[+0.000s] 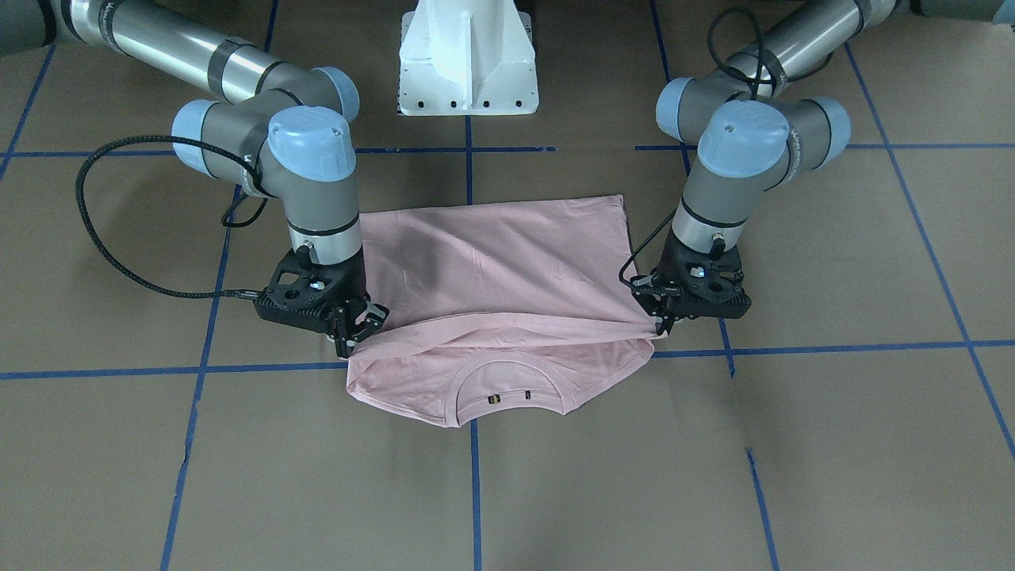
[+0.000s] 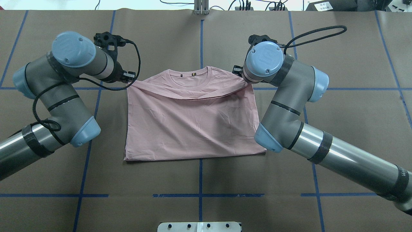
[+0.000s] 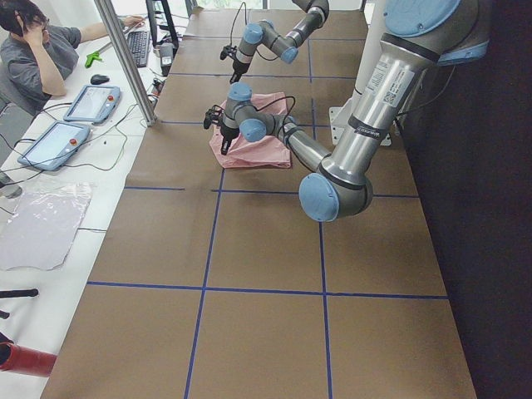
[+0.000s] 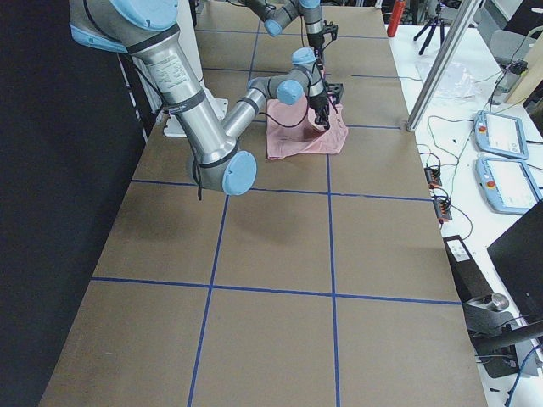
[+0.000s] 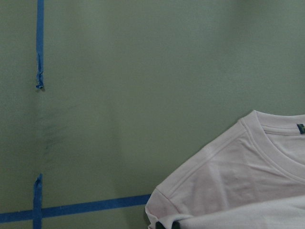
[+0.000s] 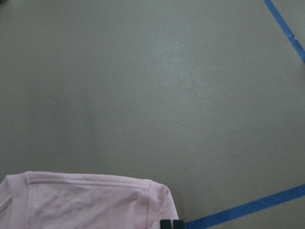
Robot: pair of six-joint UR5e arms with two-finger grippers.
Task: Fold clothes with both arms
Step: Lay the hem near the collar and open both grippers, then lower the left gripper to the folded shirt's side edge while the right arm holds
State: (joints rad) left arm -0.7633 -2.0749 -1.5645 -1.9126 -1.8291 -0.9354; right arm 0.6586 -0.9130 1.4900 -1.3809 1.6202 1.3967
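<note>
The pale pink T-shirt lies on the brown table, print side hidden, with its ribbed collar toward the operators' side. A folded layer covers the body and reaches almost to the collar. My left gripper is shut on this layer's corner at one shoulder. My right gripper is shut on the other corner. Both hold the edge just above the table. In the overhead view the left gripper shows; the right one is hidden under its wrist. The wrist views show a shoulder and a sleeve.
The white pedestal base stands behind the shirt. Blue tape lines cross the brown table. A black cable loops off the right wrist. An operator sits at a side bench with tablets.
</note>
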